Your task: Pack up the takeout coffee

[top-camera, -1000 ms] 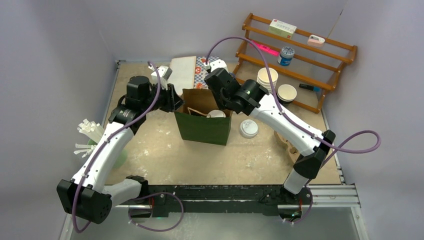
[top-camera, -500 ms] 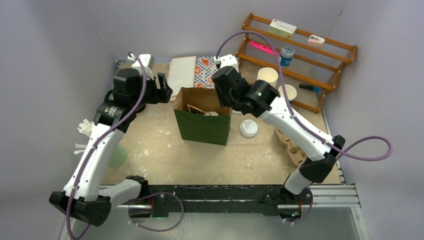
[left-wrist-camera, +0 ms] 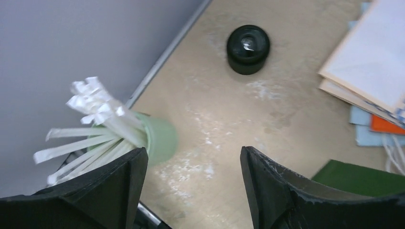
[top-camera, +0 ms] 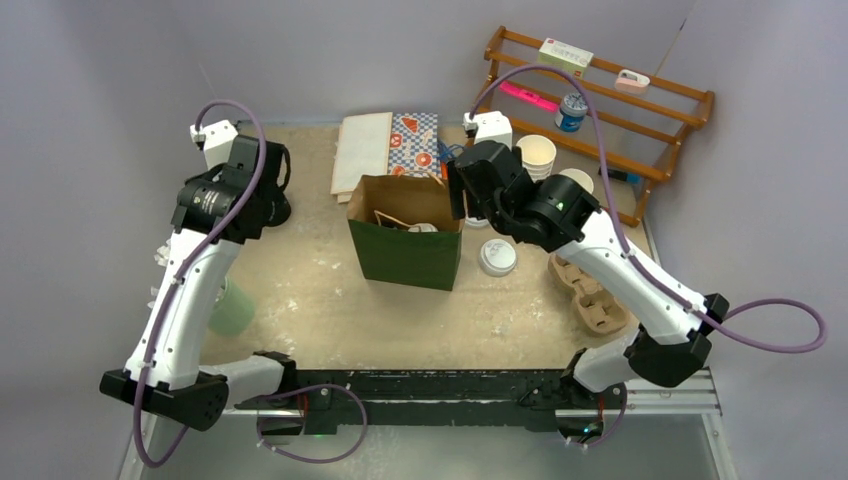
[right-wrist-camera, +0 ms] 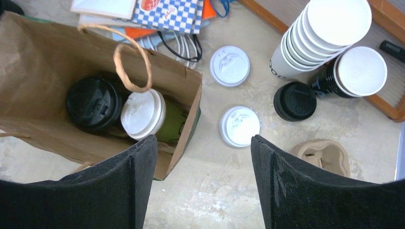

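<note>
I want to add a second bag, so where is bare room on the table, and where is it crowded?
The table is bare in front of the paper bag, and on its left up to the green straw cup. Right of the bag is crowded: loose white lids, stacked cups, pulp carrier.

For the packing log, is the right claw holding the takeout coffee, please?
No, the right claw is open and empty; the takeout coffee sits inside the paper bag.
</note>
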`<control>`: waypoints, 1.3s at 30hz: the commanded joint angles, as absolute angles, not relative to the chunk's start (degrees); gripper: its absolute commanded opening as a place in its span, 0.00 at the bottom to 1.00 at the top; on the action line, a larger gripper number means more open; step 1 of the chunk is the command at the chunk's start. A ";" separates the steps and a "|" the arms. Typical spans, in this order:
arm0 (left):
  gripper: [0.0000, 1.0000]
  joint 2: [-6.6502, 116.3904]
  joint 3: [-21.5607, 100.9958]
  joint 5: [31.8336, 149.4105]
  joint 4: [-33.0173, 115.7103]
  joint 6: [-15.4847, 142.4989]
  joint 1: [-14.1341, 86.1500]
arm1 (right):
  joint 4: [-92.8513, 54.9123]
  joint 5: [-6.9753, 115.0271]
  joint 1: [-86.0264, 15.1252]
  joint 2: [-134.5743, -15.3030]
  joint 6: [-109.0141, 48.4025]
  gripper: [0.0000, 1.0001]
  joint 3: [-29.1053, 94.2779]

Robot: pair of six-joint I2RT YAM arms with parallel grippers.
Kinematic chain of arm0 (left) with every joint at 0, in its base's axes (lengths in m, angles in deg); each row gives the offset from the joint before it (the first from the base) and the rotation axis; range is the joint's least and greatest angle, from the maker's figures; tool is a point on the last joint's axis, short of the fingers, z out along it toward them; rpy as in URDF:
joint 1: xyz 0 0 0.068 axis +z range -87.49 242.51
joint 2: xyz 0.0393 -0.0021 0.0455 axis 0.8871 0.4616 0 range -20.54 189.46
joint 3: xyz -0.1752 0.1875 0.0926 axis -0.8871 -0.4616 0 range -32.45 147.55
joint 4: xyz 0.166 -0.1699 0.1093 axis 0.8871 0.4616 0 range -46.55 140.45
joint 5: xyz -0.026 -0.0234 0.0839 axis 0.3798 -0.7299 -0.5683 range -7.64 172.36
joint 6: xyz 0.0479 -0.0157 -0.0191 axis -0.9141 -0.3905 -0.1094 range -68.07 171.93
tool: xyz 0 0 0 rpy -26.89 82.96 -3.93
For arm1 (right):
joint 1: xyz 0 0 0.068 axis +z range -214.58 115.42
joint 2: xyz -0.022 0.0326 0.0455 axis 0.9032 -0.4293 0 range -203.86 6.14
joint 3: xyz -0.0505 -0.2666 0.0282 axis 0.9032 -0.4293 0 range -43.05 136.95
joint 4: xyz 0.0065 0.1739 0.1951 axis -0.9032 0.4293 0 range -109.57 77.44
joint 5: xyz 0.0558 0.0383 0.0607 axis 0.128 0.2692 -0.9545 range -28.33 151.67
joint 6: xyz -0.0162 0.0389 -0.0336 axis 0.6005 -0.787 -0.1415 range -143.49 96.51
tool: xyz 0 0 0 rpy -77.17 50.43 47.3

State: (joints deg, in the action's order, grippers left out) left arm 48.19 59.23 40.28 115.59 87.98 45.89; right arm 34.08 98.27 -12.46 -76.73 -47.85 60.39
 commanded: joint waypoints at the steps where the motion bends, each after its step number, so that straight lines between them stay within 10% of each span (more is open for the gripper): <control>1: 0.72 48.85 60.16 26.95 125.40 96.57 46.34 | 35.22 99.45 -13.01 -76.04 -51.07 0.73 57.37; 18: 0.61 53.71 52.57 16.01 116.66 95.05 56.33 | 41.57 84.32 -44.46 -67.12 -60.71 0.97 40.66; 30: 0.31 50.05 39.82 25.70 95.62 83.17 66.15 | 43.31 80.87 -46.38 -69.56 -60.34 0.95 41.24; 39: 0.30 51.97 39.94 23.76 95.04 81.76 68.37 | 42.27 79.30 -46.34 -70.82 -59.24 0.95 41.88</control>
State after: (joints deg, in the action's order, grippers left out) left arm 52.00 40.02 24.19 98.02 83.76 67.37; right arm 41.62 80.32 -46.25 -70.61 -59.48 39.54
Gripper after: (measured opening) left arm 0.301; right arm 0.950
